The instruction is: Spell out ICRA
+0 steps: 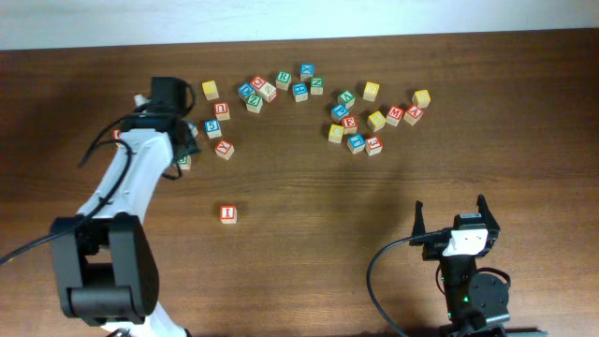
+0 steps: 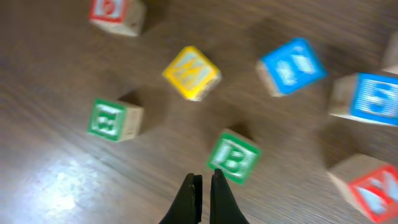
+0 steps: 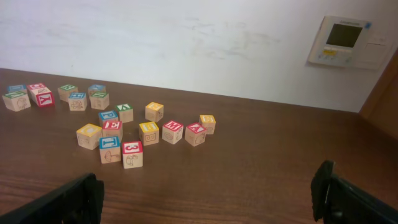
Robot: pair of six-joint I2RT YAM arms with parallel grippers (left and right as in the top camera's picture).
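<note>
We see the left end effector [image 2: 203, 185] shut tight, a green B cube [image 2: 233, 157] just ahead. The right end effector [image 1: 452, 213] gapes wide.

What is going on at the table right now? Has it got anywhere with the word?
The left gripper is shut with nothing between its fingers. Its tips are just short of a green-lettered cube in the left-hand scatter; the letter is a B. The red I cube sits alone on the table, nearer the robot and apart from the others. The right gripper is open and empty by its base. No other letter is beside the I.
</note>
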